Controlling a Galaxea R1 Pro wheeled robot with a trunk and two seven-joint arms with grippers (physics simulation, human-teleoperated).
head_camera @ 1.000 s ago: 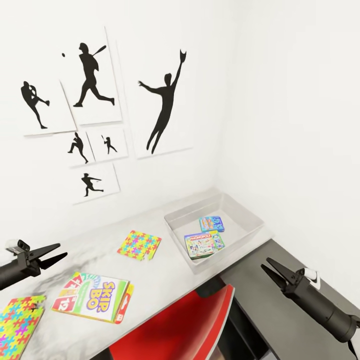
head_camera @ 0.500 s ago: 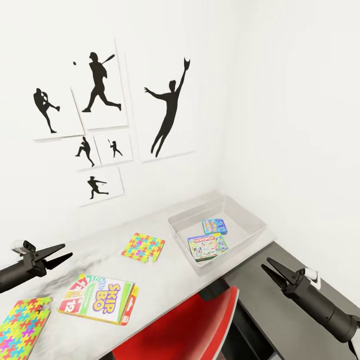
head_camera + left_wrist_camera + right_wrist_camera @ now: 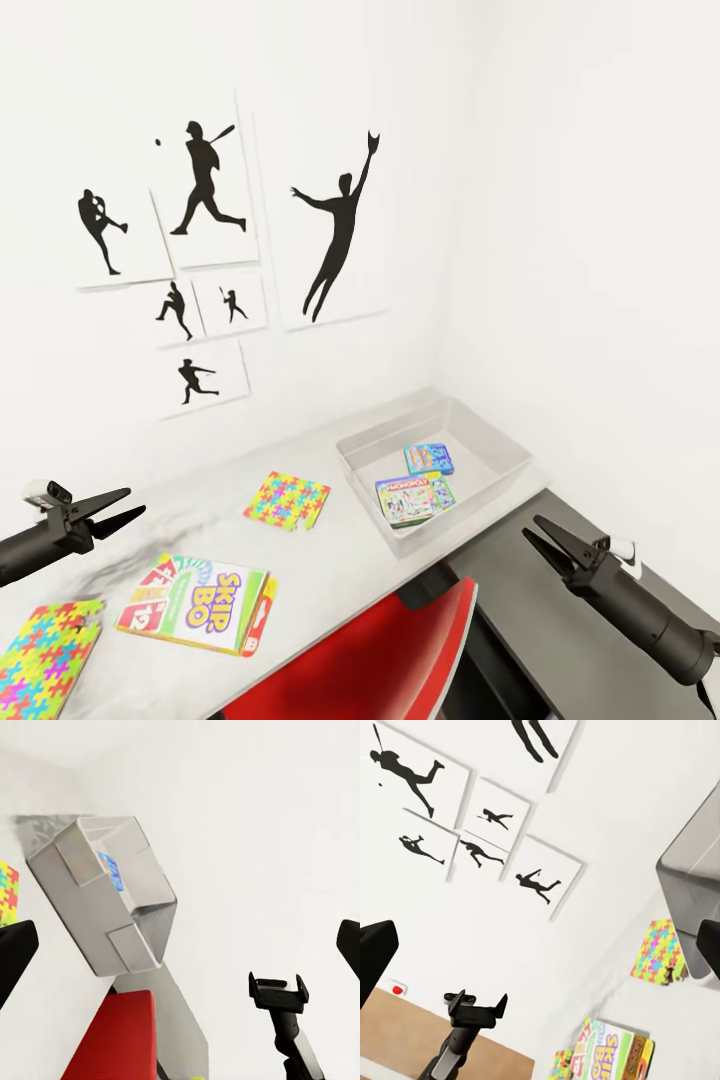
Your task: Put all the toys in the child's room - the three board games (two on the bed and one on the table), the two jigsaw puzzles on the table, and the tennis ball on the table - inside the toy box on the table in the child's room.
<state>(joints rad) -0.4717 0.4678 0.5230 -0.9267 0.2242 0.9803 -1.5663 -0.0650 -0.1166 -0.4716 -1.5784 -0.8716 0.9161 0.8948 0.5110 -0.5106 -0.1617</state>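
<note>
Two board games already lie in the shallow pale grey toy box [image 3: 510,455] per head view: green-edged Monopoly box [image 3: 415,498] and smaller blue-teal box [image 3: 429,458], side by side, flat on its floor. White Skip-Bo cardboard box [image 3: 200,604] sits on the long pale grey-white table [image 3: 330,560], near its front edge. One thin multicoloured jigsaw sheet [image 3: 287,500] lies between Skip-Bo and toy box, second sheet [image 3: 45,655] at the table's left end. Left gripper [image 3: 118,507] hovers above the table, jaws spread, empty. Right gripper [image 3: 540,532] hangs over the lower dark grey cabinet [image 3: 560,640], jaws spread, empty. Red chair back [image 3: 370,650] sits in front of the table

Left wrist view: toy box [image 3: 112,907] and blue-teal edge [image 3: 109,871] inside, right gripper [image 3: 278,991] seen head-on

Right wrist view: Skip-Bo [image 3: 611,1050], jigsaw sheet [image 3: 656,949], left gripper [image 3: 474,1009]

Handling, my read: Skip-Bo is light, stiff, glossy, so pinch a long edge, likely slide it past the table edge first. Jigsaws are thin, flush to the top, hard to get under. Can't spot the tennis ball
</note>
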